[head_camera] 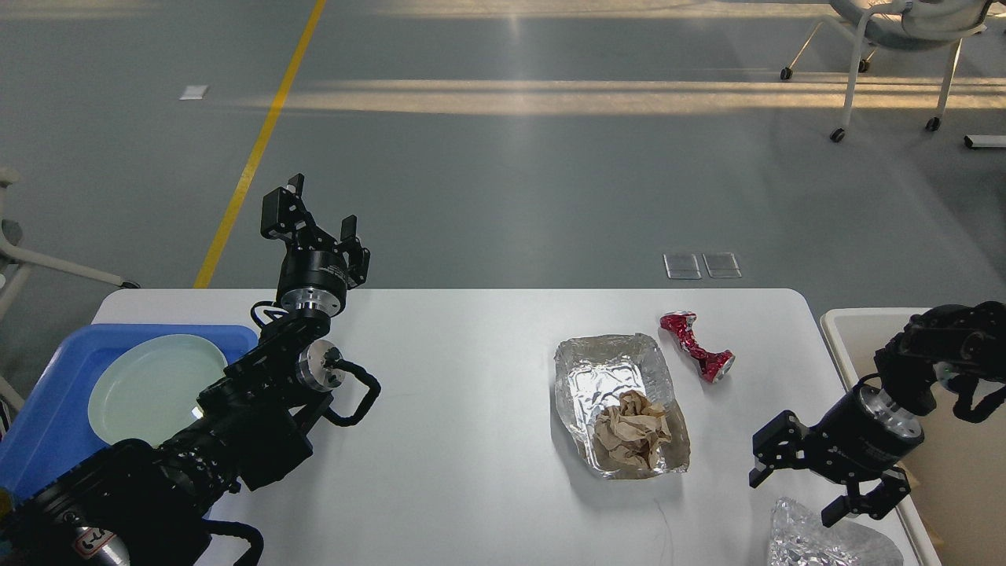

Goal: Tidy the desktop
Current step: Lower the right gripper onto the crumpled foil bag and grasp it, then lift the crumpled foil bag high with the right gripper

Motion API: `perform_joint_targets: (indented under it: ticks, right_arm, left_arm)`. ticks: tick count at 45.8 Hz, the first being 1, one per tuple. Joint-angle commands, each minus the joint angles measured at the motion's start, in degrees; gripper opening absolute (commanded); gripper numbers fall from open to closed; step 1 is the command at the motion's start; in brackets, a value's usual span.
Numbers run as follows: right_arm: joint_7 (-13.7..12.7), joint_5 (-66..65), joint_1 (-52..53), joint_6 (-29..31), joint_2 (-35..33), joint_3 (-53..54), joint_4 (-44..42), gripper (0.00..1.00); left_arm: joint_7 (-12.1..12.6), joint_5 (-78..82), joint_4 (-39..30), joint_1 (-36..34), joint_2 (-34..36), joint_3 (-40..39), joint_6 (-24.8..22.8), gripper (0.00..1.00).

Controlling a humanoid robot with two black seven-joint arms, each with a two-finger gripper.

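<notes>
The white desktop (pixel 471 409) fills the lower view. On it lie a foil tray (pixel 585 376) holding a crumpled brown paper ball (pixel 631 431), a crushed red can (pixel 696 345) to its right, and a crumpled foil lump (pixel 825 542) at the front right corner. My right gripper (pixel 794 491) is open and empty, low over the desktop just above the foil lump. My left gripper (pixel 310 212) is open and empty, raised above the desktop's far left edge.
A blue tray (pixel 47 409) with a pale green plate (pixel 149 385) sits at the left. An off-white bin (pixel 872 330) stands beside the desktop's right edge. Chairs stand on the grey floor at the far right.
</notes>
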Motion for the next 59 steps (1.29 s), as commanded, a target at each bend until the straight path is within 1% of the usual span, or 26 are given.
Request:
perform_joint_targets:
  ticks: [1, 7, 15, 19, 23, 25, 27, 30, 31, 33, 36, 37, 38, 39, 41, 43, 59]
  right_arm:
    - [-0.01, -0.02, -0.46, -0.24, 1.03, 0.09, 0.74, 0.98]
    - [-0.01, 0.25, -2.13, -3.48, 2.52, 0.26, 0.74, 0.98]
    - [-0.01, 0.69, -4.86, -11.31, 3.75, 0.35, 0.83, 0.95]
    - [-0.09, 0.69, -5.74, -13.25, 3.75, 0.26, 0.83, 0.93]
    - [-0.09, 0.69, -6.26, -14.48, 3.84, 0.26, 0.83, 0.89]
    - [-0.09, 0.69, -6.35, -15.18, 3.75, 0.26, 0.74, 0.85]
    - [-0.01, 0.69, -6.62, -15.62, 3.84, 0.35, 0.83, 0.77]
    - [0.08, 0.60, -6.62, -15.62, 3.84, 0.26, 0.83, 0.72]
    - [0.17, 0.69, -6.62, -15.53, 3.75, 0.35, 0.91, 0.67]
    - [0.26, 0.60, -6.53, -15.53, 3.75, 0.35, 0.91, 0.50]
    - [0.52, 0.60, -6.35, -15.36, 3.75, 0.35, 0.91, 0.20]
    - [0.52, 0.60, -6.27, -15.27, 3.75, 0.35, 0.91, 0.13]
    - [0.61, 0.60, -6.09, -15.10, 3.75, 0.35, 1.00, 0.08]
    - [0.61, 0.60, -6.09, -15.09, 3.75, 0.35, 1.09, 0.06]
    - [0.61, 0.60, -6.00, -14.92, 3.75, 0.26, 1.35, 0.04]
    - [0.61, 0.60, -6.00, -14.74, 3.84, 0.26, 1.53, 0.00]
    - [0.70, 0.51, -6.09, -14.65, 3.75, 0.09, 1.97, 0.00]
  left_arm:
    - [0.00, 0.00, -0.01, 0.00, 0.00, 0.00, 0.00, 0.99]
    - [0.00, 0.00, -0.01, 0.00, 0.00, 0.00, 0.00, 0.99]
    - [0.00, 0.00, -0.01, 0.00, 0.00, 0.00, 0.00, 0.99]
    - [0.00, 0.00, -0.01, 0.00, 0.00, 0.00, 0.00, 0.99]
    - [0.00, 0.00, -0.01, 0.00, 0.00, 0.00, 0.00, 0.99]
    - [0.00, 0.00, -0.01, 0.00, 0.00, 0.00, 0.00, 0.99]
    - [0.00, 0.00, -0.10, 0.00, 0.00, 0.00, 0.00, 0.99]
    - [0.00, 0.00, -0.01, 0.00, 0.00, 0.00, 0.00, 0.99]
    - [0.00, 0.00, -0.01, 0.00, 0.00, 0.00, 0.00, 0.99]
    - [0.00, 0.00, -0.01, 0.00, 0.00, 0.00, 0.00, 0.99]
    - [0.00, 0.00, -0.01, 0.00, 0.00, 0.00, 0.00, 0.99]
    - [0.00, 0.00, -0.01, 0.00, 0.00, 0.00, 0.00, 0.99]
    - [0.00, 0.00, -0.01, 0.00, 0.00, 0.00, 0.00, 0.99]
    - [0.00, 0.00, -0.01, 0.00, 0.00, 0.00, 0.00, 0.99]
    - [0.00, 0.00, -0.01, 0.00, 0.00, 0.00, 0.00, 0.99]
    - [0.00, 0.00, -0.01, 0.00, 0.00, 0.00, 0.00, 0.99]
    - [0.00, 0.00, -0.01, 0.00, 0.00, 0.00, 0.00, 0.99]
